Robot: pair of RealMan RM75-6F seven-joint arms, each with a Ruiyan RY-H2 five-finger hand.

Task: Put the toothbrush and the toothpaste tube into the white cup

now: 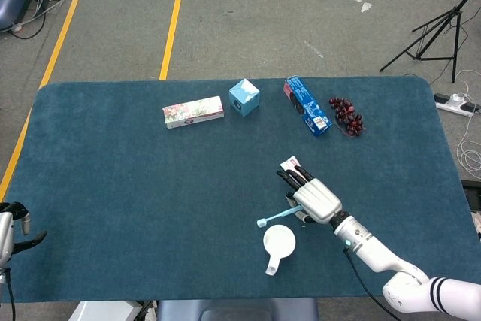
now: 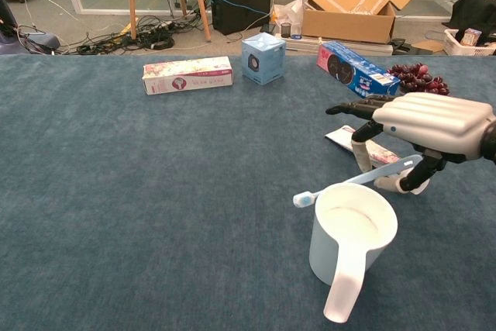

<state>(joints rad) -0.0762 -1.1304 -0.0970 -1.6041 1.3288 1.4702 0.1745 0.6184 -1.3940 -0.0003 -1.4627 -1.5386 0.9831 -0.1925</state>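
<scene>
My right hand hovers above the table and holds a light blue toothbrush by its handle, the brush head pointing left. The brush hangs just behind the white cup, which stands upright with its handle toward me. The toothpaste tube lies flat on the cloth under and behind the hand, mostly hidden in the head view. Only part of my left hand shows at the table's left edge, empty and apart.
Along the far side lie a flowered box, a light blue cube box, a blue cookie pack and a bunch of dark grapes. The blue cloth table ends close behind them.
</scene>
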